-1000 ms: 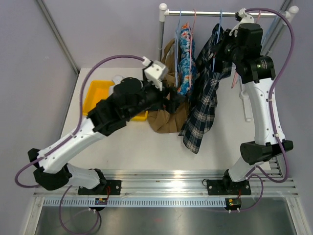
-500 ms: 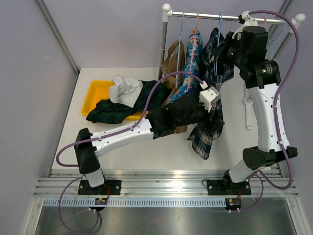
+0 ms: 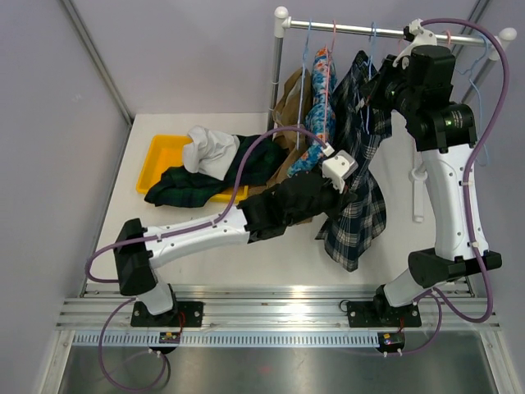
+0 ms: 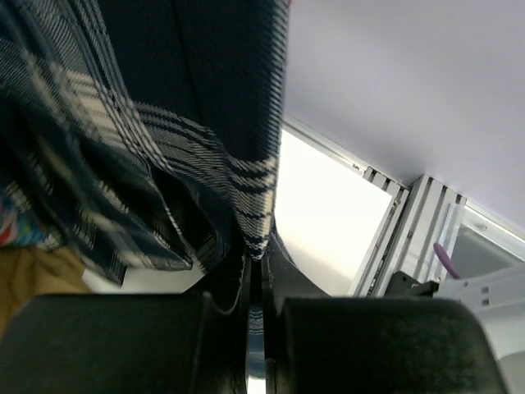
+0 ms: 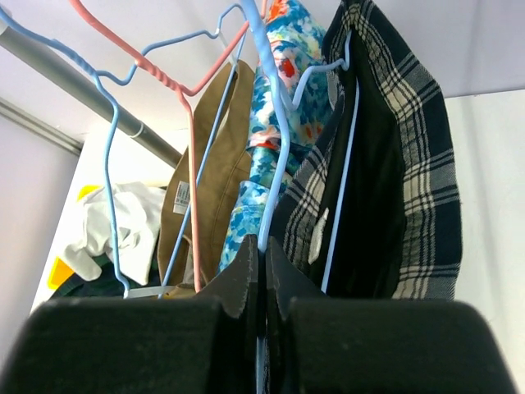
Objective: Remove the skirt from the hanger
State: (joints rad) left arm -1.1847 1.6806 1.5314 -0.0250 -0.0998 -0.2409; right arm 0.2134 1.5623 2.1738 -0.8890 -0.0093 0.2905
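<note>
The tan garment (image 3: 289, 94) hangs from the rail behind the left arm, and the right wrist view shows it (image 5: 215, 164) at left. My left gripper (image 3: 349, 197) is not on it. In the left wrist view the left gripper (image 4: 256, 279) is shut on the cloth partway down a navy plaid garment (image 4: 164, 148). Up by the rail, my right gripper (image 5: 262, 250) is shut on the wire of a light-blue hanger (image 5: 279, 164) that runs beside the plaid garment (image 5: 410, 164). I cannot tell which garment this hanger carries.
A blue floral garment (image 3: 321, 98) hangs between the tan garment and the plaid one (image 3: 361, 213). Pink hangers (image 5: 190, 180) share the rail (image 3: 353, 29). A yellow tray (image 3: 157, 156) at left holds white cloth (image 3: 209, 148) and a dark green tartan garment (image 3: 193, 185).
My left arm swung right from the tray side to the plaid garment, and its gripper went from open to shut on the cloth partway down. The right gripper stayed shut on the hanger.
</note>
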